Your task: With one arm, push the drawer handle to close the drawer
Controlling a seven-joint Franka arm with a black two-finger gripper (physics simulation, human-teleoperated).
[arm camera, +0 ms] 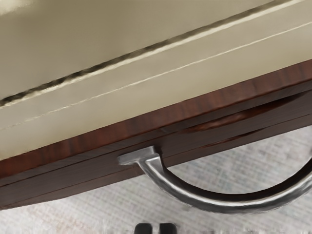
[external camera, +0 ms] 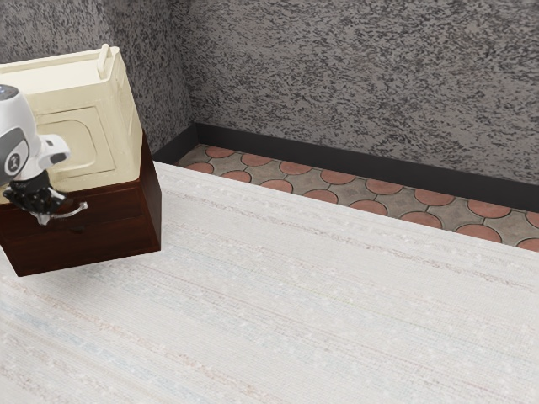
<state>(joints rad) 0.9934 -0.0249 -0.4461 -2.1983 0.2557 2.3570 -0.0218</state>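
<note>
The gripper [external camera: 44, 208] is held low before the front of the dark wooden cabinet [external camera: 152, 210], close to the curved metal handle [arm camera: 214, 202], and by this placing the push seems to be prepared. Whether the handle is touched cannot be told, and it also cannot be told whether the gripper is open or closed. The handle is fixed on the drawer [arm camera: 63, 185], just under the cabinet's top edge, and its bow stands out from the wood, so it can probably be reached before the drawer front itself. The arm [external camera: 17, 126] is brought in from the exterior view's left, beside the cream box [external camera: 72, 139], which is carried upright by the cabinet top. For the closing, a straight and slow push toward the cabinet is judged necessary; if the bow is pressed from one side, the gripper could slip along the smooth metal. Two containers are seen, the box above and the cabinet with its drawer below. The inside of the drawer is hidden, so its contents cannot be named, and how far it is pulled out cannot be read with certainty. The closing is therefore not taken as finished.
</note>
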